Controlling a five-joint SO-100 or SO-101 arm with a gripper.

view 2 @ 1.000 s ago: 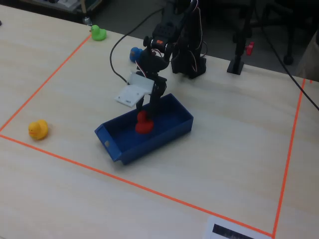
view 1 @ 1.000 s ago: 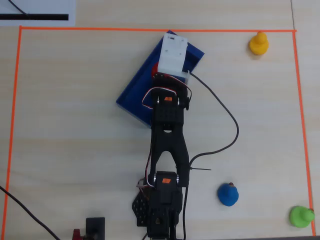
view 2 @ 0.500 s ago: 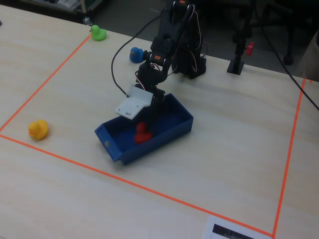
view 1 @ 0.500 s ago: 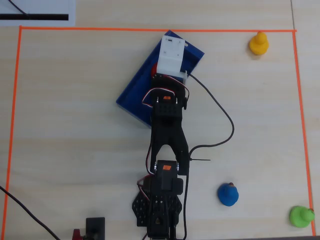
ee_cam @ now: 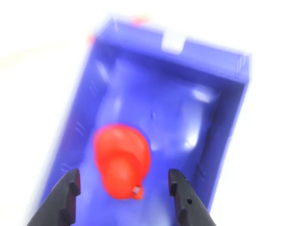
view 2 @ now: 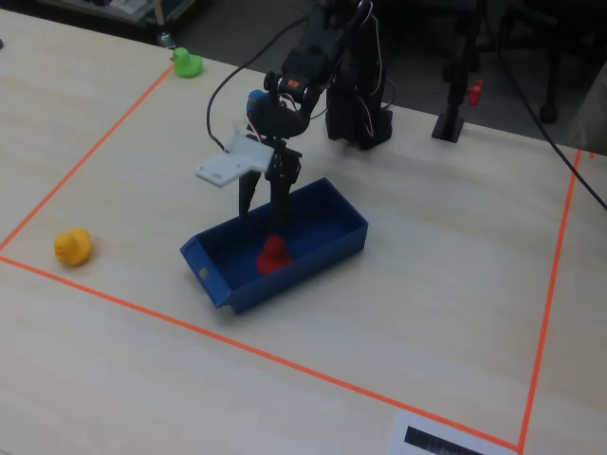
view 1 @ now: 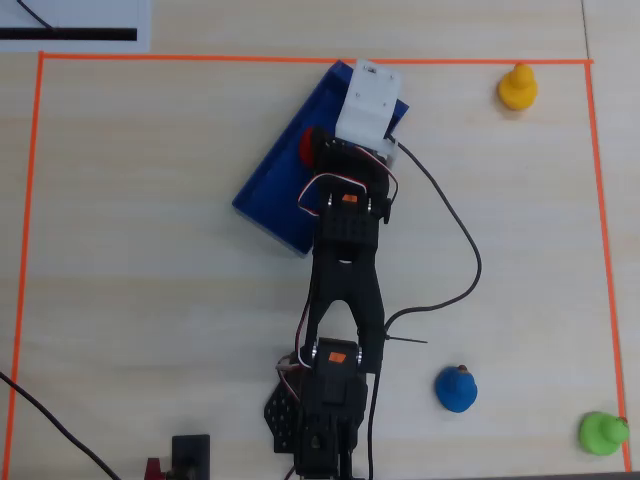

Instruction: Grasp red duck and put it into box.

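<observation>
One small glossy red duck (ee_cam: pixel 122 160), rounded and smooth like moulded plastic, sits on the floor of the long shallow blue box (ee_cam: pixel 230 122), and my gripper (ee_cam: pixel 123 182) hangs just above it with the jaws spread, one black finger on each side and clear blue floor showing between each finger and the toy; I am holding nothing. In the fixed view the red duck (view 2: pixel 273 256) stands upright toward the near-left part of the box (view 2: pixel 332 242), inside its low walls, so I judge the placing done and only the withdrawal left.

The risks from here are small but real; if I lift away at a slant, a fingertip could clip the duck's rounded head and tip it, since so slick and light a shape would slide or roll easily; if I swing sideways too low, a finger could catch the thin wall and drag the box across the pale wood-grain table (view 2: pixel 455 313), which looks smooth enough to let it slip; the wrist view is blurred, so I cannot judge the exact clearance.

The box looks like hard shiny plastic, with highlights on its floor and a small white mark on the far short wall in the wrist view; orange tape (view 2: pixel 313 372) bounds the work area.
</observation>
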